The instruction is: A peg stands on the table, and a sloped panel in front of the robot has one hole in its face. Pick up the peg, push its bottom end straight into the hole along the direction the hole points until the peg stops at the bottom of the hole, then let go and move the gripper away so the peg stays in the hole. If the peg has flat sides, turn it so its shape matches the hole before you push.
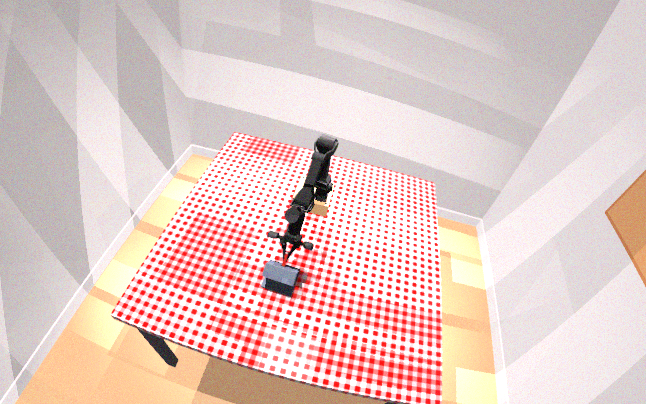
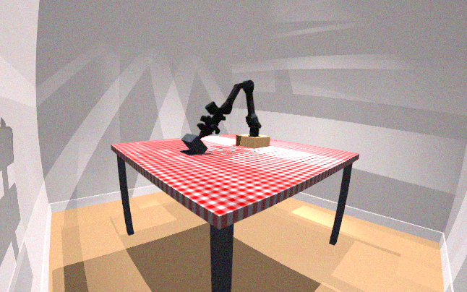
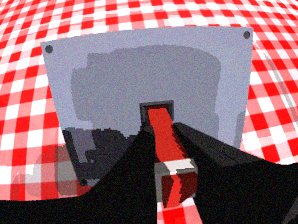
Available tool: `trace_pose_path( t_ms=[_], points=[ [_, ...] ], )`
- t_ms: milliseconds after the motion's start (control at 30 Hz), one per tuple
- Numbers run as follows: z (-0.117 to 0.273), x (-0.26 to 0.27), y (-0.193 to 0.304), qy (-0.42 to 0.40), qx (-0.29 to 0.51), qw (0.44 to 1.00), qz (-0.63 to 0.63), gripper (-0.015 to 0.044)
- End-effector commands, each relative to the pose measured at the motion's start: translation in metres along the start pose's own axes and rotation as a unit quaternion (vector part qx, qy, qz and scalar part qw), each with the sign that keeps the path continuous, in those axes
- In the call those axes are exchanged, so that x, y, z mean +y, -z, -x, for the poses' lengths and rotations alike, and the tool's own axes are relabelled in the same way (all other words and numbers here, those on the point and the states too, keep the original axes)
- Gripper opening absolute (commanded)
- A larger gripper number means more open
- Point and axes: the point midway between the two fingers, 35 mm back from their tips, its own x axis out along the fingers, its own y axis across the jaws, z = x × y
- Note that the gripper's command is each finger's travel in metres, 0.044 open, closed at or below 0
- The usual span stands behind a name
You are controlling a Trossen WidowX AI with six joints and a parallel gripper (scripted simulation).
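The red peg (image 1: 284, 261) (image 3: 166, 137) has flat sides and a pale band near its near end. My gripper (image 1: 285, 257) (image 3: 162, 131) is shut on the peg, with a dark finger on either side of it. The blue-grey sloped panel (image 1: 281, 272) (image 2: 190, 138) (image 3: 190, 75) stands in front of the fingers. Its square hole (image 3: 144, 114) has a dark rim. In the wrist view the peg's far end lies within the hole's outline, its sides roughly in line with the hole's, and dark gaps show above and to the left. How deep the end sits is hidden.
The arm's tan base block (image 1: 320, 207) (image 2: 256, 141) stands behind the gripper on the red-and-white checked table (image 1: 380, 250) (image 2: 231, 181). Small dark round marks sit at the panel's corners. Shadows fall across the panel face.
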Motion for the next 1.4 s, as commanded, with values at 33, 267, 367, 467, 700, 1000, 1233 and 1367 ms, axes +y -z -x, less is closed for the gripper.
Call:
trace_pose_path(
  t_ms=[33,267,367,467,700,1000,1233,1367],
  points=[
    [-0.0030,-0.0005,-0.0011,0.001,-0.001,1.000,-0.001,0.0000],
    [-0.0056,-0.0005,-0.0018,0.001,-0.001,1.000,-0.001,0.0000],
    [-0.0062,-0.0005,-0.0022,0.001,-0.001,1.000,-0.001,0.0000],
    [-0.0068,-0.0005,-0.0029,0.001,-0.001,1.000,-0.001,0.0000],
    [-0.0063,0.0001,-0.0004,0.000,0.001,1.000,0.000,0.0000],
    [-0.0063,0.0001,-0.0004,0.000,0.001,1.000,0.000,0.0131],
    [-0.0063,0.0001,-0.0004,0.000,0.001,1.000,0.000,0.0315],
    [-0.0046,0.0001,-0.0007,0.000,0.001,1.000,0.000,0.0420]
  ],
)
